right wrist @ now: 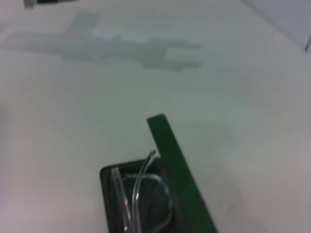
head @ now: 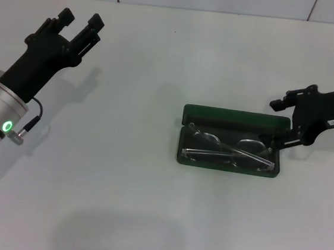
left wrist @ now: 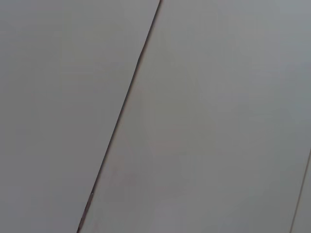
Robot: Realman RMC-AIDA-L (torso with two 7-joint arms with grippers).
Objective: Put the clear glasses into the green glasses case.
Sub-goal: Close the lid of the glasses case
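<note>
The green glasses case [head: 235,116] lies open right of the table's middle, its lid [right wrist: 179,165] standing up along the far side. The clear glasses [head: 229,150] rest inside the tray with their arms folded; in the right wrist view one end of the clear glasses [right wrist: 139,193] shows in the tray. My right gripper [head: 278,123] is at the case's right end, open, one finger beyond the lid's corner and one over the tray's end. I cannot tell whether it touches the case. My left gripper [head: 80,20] is held off at the far left, open and holding nothing.
The white table [head: 119,185] carries nothing else. A wall with thin dark seams [left wrist: 121,116] runs behind the table's far edge. The left arm's silver cuff [head: 0,119] reaches in from the left edge.
</note>
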